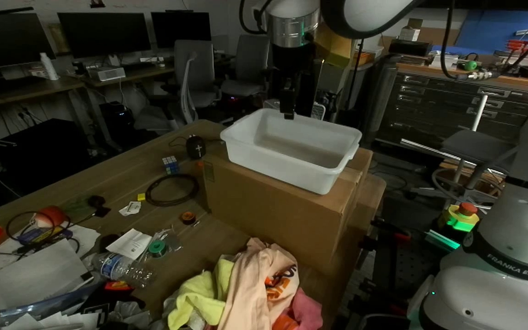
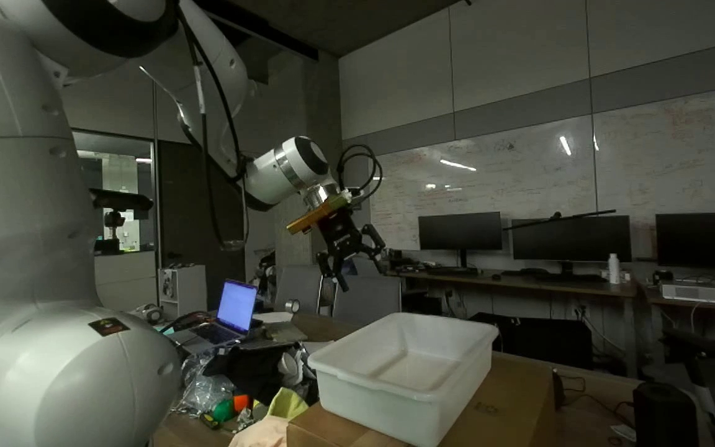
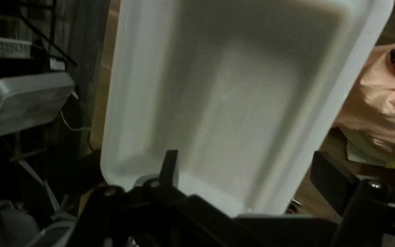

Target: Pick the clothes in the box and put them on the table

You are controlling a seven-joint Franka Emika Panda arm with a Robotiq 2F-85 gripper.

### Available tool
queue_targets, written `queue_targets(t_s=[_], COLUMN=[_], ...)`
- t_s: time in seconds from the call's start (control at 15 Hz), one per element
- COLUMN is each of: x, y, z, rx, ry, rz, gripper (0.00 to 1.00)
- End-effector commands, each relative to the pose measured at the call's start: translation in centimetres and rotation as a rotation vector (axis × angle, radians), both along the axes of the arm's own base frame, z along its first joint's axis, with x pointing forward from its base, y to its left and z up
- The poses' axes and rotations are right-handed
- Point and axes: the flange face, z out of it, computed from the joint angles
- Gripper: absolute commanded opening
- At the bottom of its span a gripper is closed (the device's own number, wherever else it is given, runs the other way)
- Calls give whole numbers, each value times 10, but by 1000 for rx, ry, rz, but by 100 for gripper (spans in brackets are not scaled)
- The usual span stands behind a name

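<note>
Fingers (image 3: 333, 183): standing wide apart, gripping nothing.
Gripper (image 2: 362, 278): hovering higher than the white bin (image 1: 277, 168); should be lifting away without brushing it.
White bin: showing a bare bottom.
Clothes (image 1: 248, 288): lying heaped near, on the table (image 1: 213, 245); transfer seemingly complete.

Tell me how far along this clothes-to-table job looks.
Looks done: the clothes lie heaped on the table, and none show in the white box. In hand: nothing; the open gripper hangs higher than the box. Left: no clothes to move that I can see, perhaps only backing the gripper away.
</note>
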Motion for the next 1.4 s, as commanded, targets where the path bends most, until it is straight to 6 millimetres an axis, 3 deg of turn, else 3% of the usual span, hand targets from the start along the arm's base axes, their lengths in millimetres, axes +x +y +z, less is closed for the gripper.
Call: queue_targets(t_s=[0.0, 0.27, 0.67, 1.07, 1.33], x=[-31, -67, -117, -137, -134], y=[-31, -54, -81, -104, -106], z=[5, 16, 37, 48, 45], rx=[14, 94, 149, 205, 192], ry=[64, 55, -221, -449, -423], rz=[-112, -147, -171, -218, -213], gripper=[99, 100, 100, 100, 100])
